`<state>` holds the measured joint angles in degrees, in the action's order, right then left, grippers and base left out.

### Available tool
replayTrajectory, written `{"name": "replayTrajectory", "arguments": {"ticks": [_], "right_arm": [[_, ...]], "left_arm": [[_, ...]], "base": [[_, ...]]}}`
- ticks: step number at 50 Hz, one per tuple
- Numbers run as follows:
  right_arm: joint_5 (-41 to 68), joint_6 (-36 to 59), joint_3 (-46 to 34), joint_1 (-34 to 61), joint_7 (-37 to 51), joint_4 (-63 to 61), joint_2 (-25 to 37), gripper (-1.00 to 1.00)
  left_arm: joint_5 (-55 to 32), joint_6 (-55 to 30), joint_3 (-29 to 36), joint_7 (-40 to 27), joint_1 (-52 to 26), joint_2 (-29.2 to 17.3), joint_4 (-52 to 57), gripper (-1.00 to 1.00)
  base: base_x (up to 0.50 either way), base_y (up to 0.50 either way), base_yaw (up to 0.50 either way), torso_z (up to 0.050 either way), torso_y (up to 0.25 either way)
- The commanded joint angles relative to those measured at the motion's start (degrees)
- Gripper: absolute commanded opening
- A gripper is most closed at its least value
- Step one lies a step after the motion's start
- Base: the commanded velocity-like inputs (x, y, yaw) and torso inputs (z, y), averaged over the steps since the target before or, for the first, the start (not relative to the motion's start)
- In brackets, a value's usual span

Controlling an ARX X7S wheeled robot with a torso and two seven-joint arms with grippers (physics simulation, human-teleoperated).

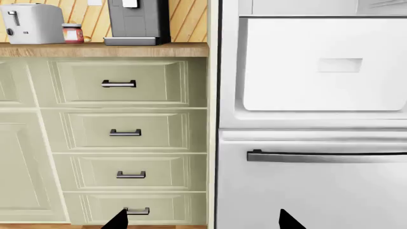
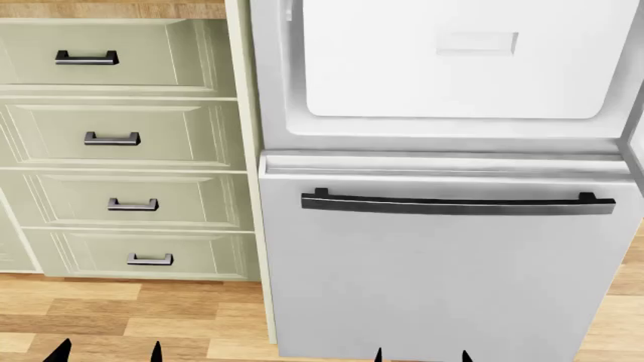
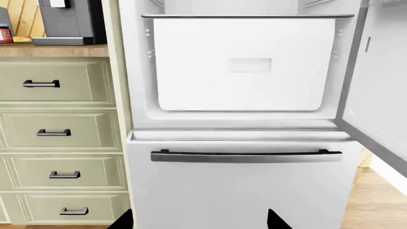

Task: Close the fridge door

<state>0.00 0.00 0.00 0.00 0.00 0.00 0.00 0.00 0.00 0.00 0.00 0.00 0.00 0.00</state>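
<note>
Pale green cabinet drawers (image 2: 121,143) fill the left half of my head view, four in a stack, each with a small dark handle, above a strip of wooden floor (image 2: 131,309) along the bottom. Right of them stands the fridge: its upper compartment is open, showing a white crisper bin (image 2: 453,64) at the top centre, and below it sits the lower grey drawer front (image 2: 443,279) with its horizontal black handle (image 2: 458,204), shut.

My right wrist view shows the fridge door (image 3: 381,90) best. It runs down the right edge of that frame, swung wide open, a tall light-grey slab seen mostly edge-on and from its inner face, its bottom edge slanting toward the lower right corner above the floor. In the head view only a thin sliver of it (image 2: 634,143) shows at the far right edge. I cannot make out its outer handle or its bins from here.

My left wrist view has a wooden counter (image 1: 102,49) across the upper left, carrying a white toaster (image 1: 30,23), a small red jar (image 1: 72,33) and a grey coffee machine (image 1: 137,21).

My left claw (image 1: 202,220) shows only two black tips at the bottom of its frame, set well apart and holding nothing. My right claw (image 3: 200,220) looks the same: tips spread wide, empty, in front of the lower drawer, touching nothing.
</note>
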Motion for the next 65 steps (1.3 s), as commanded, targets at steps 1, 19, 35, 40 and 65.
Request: {"name": "replayTrajectory", "arguments": {"ticks": [1,19,35,40,65], "right_arm": [[1.99,-0.06,-2.37,0.06,2.37,0.04,1.99,1.00],[-0.52,-0.06,-6.69,-1.09,4.74,-0.54,4.32,1.00],[-0.17,0.19,-8.15,-1.05,6.28,-0.87,5.32,1.00],[0.36,0.29,-8.21,-0.96,6.89,-0.95,5.57,1.00],[0.85,0.98,-9.97,-0.67,8.70,-1.31,7.05,1.00]], "left_arm": [[-1.77,0.76,2.15,-2.11,-0.30,-1.76,-0.98,1.00],[-4.49,-0.32,4.03,-4.11,1.16,-3.84,2.47,1.00],[-5.24,0.00,4.97,-6.03,0.92,-4.87,2.60,1.00],[-5.99,0.16,5.32,-6.01,1.04,-5.17,2.78,1.00],[-8.67,0.73,6.84,-7.18,1.11,-6.56,3.38,1.00]], "base": [[0.00,0.00,0.00,0.000,0.000],[0.00,0.00,0.00,0.000,0.000],[0.00,0.00,0.00,0.000,0.000],[0.00,0.00,0.00,0.000,0.000],[-0.29,0.00,0.00,0.000,0.000]]}}
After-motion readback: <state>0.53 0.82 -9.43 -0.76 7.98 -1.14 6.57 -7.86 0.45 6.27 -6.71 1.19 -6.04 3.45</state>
